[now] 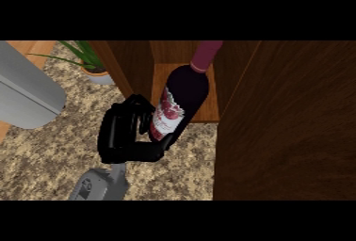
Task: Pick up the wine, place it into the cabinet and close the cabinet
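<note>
A dark wine bottle [186, 92] with a red and white label and a maroon neck leans tilted, its neck pointing up into the open wooden cabinet [208, 107] and its base over the counter in front of the shelf. My left hand [122, 134] is at the bottle's lower left. Its fingers curl against the label and the thumb reaches under the base. The right hand does not show.
The cabinet's open door [292, 122] fills the right side as a tall dark wood panel. A potted plant [94, 70] stands at the back left beside the cabinet's side wall. A large grey rounded object [24, 94] lies at the far left on the speckled counter [49, 155].
</note>
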